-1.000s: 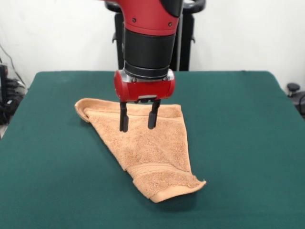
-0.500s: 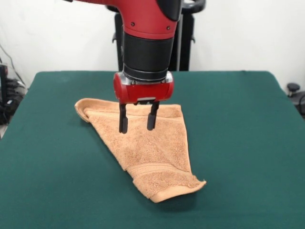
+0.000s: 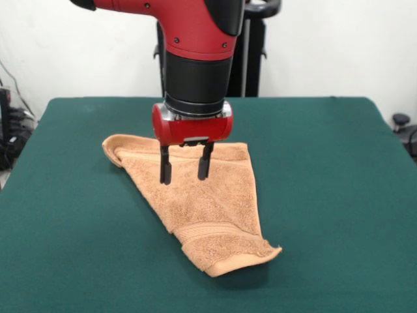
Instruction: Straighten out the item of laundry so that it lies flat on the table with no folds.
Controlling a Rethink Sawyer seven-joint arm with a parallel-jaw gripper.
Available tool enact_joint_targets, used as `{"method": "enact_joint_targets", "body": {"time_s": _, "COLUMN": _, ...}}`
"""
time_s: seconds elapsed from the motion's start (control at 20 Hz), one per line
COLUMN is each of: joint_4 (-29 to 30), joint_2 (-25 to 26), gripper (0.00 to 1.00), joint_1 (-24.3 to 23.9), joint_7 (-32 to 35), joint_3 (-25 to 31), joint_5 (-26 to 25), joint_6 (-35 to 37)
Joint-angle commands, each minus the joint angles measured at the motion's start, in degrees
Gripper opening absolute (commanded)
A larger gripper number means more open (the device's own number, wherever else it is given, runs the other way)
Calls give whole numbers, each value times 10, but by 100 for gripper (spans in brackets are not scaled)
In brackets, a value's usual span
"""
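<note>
Front view, single frame. Tabletop [image 3: 339, 195], dark green, spanning nearly full width; far edge straight below white wall, left edge slanting toward lower left, right edge cut off near rounded far-right corner. Wide bare green on both sides of cloth and along near strip.

Item of laundry [image 3: 208, 208]: orange-tan terry towel, approx. triangular, lying near tabletop centre, slightly left of middle. Broad side toward far edge; left far corner curled over on itself; outline narrowing toward viewer to hemmed end with woven band across it, near-right tip lifted slightly and casting shadow. Folded, not flat.

Surroundings: black pedestal upright [image 3: 251, 59] behind tabletop at top centre; dark cables and equipment [image 3: 10, 130] off left edge; small black object [image 3: 401, 120] off right edge, identity unclear. Nothing else resting on green cloth near towel.

Arm [image 3: 195, 45], red and black, descending from top, vertical over far part of towel. Tool [image 3: 185, 171] with red housing and two black fingers [image 3: 165, 171] pointing straight down, spread apart with clear gap between, nothing clamped. Fingertips seen against towel's upper-middle area, between curled left corner and right far corner; contact w/ cloth vs. hovering just above cannot be determined from this angle.
</note>
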Motion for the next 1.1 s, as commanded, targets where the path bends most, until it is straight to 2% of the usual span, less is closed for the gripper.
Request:
{"method": "enact_joint_targets", "body": {"time_s": 0.05, "joint_4": 32, "joint_2": 35, "gripper": 100, "joint_1": -8, "joint_7": 31, "joint_3": 44, "joint_5": 2, "joint_6": -14}}
{"method": "enact_joint_targets", "body": {"time_s": 0.3, "joint_4": 17, "joint_2": 64, "gripper": 100, "joint_1": -19, "joint_7": 18, "joint_3": 59, "joint_5": -11, "joint_6": -46}}
{"method": "enact_joint_targets", "body": {"time_s": 0.6, "joint_4": 30, "joint_2": 60, "gripper": 100, "joint_1": -25, "joint_7": 18, "joint_3": 60, "joint_5": -17, "joint_6": -62}}
{"method": "enact_joint_targets", "body": {"time_s": 1.1, "joint_4": 24, "joint_2": 56, "gripper": 100, "joint_1": -26, "joint_7": 13, "joint_3": 62, "joint_5": -9, "joint_6": -44}}
